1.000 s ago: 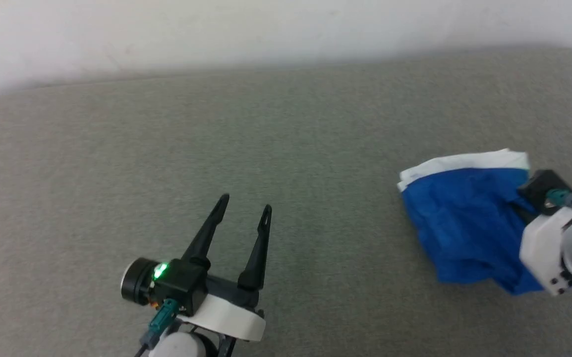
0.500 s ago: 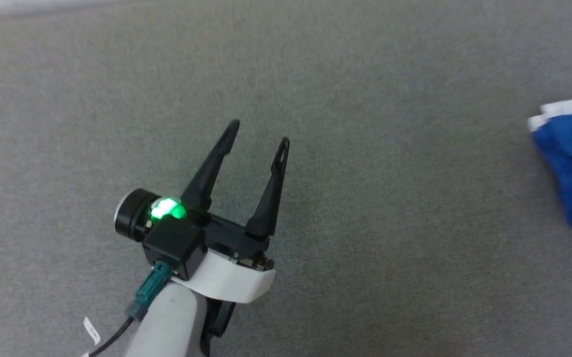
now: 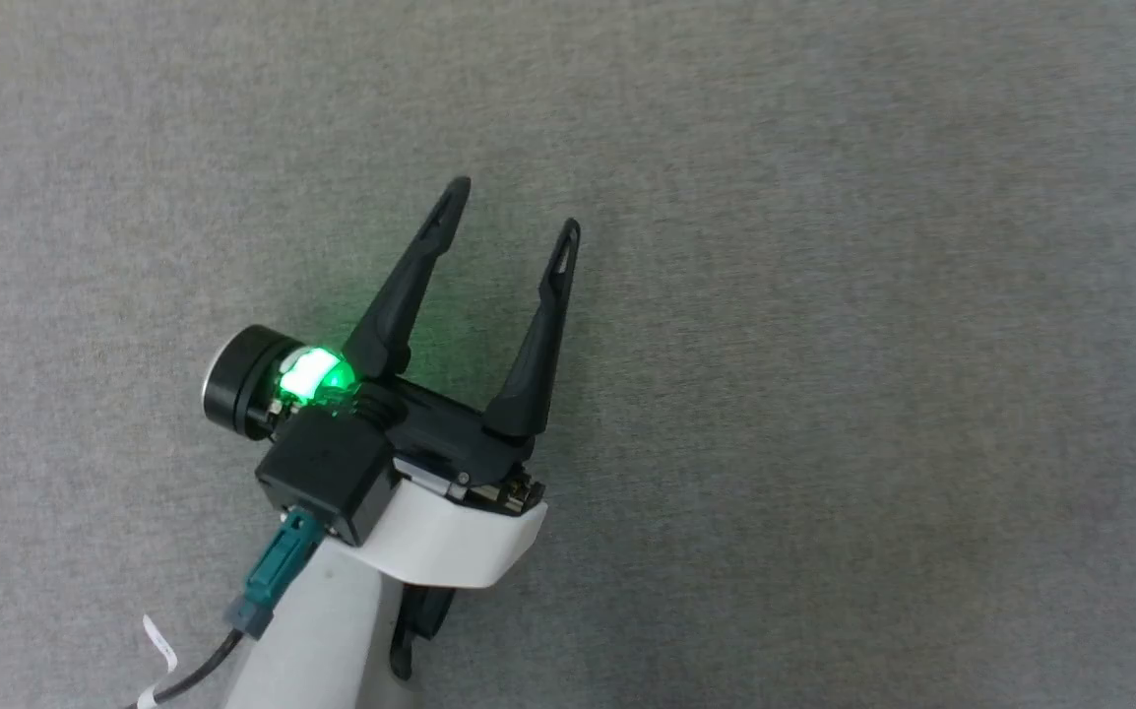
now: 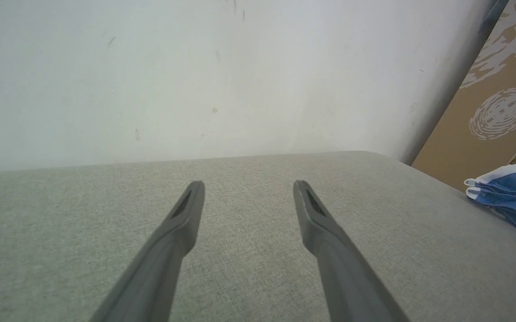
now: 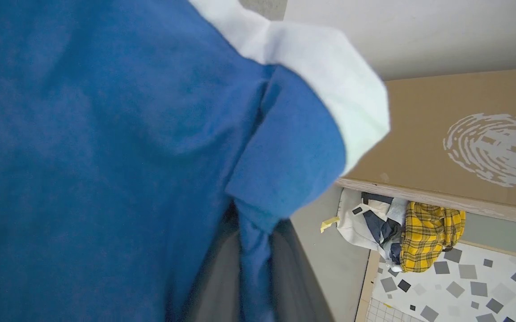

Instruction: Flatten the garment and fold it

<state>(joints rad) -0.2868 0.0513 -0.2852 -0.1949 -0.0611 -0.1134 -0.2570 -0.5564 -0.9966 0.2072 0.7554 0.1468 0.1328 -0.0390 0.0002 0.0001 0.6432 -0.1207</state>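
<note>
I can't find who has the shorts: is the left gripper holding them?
No, the left gripper is open and empty, well apart from the shorts.

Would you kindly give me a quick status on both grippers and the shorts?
Left gripper open, empty, above grey cushion. Right gripper shut on the shorts. Shorts folded into a compact packet. Nothing seen in the way.

L open, R clamped.
L gripper (image 3: 515,205) fingers spread wide, pale forearm below; R gripper (image 5: 253,241) pinched on garment (image 5: 83,134).
</note>
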